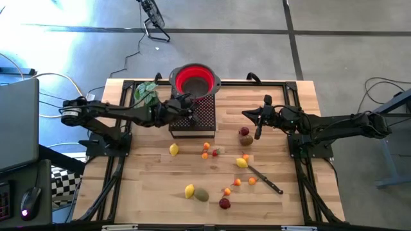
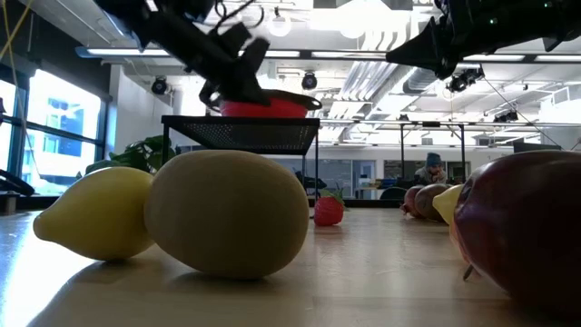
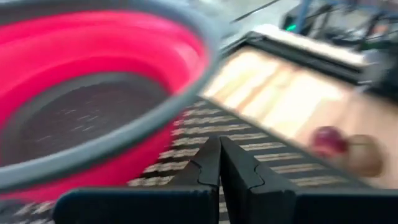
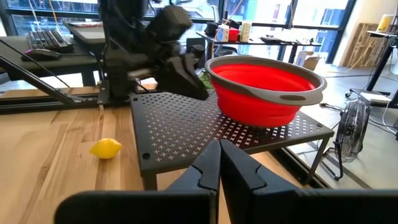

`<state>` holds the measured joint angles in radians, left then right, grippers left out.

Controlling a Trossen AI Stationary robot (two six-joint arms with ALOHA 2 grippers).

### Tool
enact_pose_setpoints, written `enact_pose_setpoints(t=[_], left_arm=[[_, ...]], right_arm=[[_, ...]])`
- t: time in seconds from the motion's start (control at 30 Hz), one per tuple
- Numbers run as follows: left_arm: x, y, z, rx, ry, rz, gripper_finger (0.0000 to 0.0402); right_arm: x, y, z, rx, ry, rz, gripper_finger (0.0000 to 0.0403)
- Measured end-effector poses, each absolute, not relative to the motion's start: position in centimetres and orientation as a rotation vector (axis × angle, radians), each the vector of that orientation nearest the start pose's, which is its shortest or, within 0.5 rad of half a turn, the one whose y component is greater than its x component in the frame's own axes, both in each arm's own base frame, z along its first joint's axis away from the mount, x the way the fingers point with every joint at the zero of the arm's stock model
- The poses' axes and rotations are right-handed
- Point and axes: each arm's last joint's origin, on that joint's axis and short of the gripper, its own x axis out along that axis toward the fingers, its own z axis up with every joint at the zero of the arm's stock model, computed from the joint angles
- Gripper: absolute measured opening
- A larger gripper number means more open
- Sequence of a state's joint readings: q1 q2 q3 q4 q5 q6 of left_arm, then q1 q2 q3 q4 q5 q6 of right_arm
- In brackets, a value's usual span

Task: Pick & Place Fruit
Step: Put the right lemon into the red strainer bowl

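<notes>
Overhead, fruit (image 1: 241, 162) apparently untouched.

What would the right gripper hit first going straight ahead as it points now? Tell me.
Probably the black perforated stand: the right gripper, fingers shut, points at its near edge, with the red colander on top just beyond. Its height against the stand is hard to judge, so it might pass over.
</notes>
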<state>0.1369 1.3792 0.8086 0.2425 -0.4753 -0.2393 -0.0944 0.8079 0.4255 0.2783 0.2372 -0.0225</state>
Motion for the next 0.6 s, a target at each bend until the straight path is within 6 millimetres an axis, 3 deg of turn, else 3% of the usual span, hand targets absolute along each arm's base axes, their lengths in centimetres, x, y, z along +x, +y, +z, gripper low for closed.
enact_pose_setpoints(t=[0.37,0.6], left_arm=[[29.6,1.2,25.6,-0.15,0.242,0.454,0.0],[27.9,0.5,28.3,-0.078,0.195,0.243,0.0]], right_arm=[[18.1,-2.4,24.6,0.013,0.134,-0.331,0.0002],[18.1,-2.4,24.4,0.041,0.15,-0.331,0.0002]])
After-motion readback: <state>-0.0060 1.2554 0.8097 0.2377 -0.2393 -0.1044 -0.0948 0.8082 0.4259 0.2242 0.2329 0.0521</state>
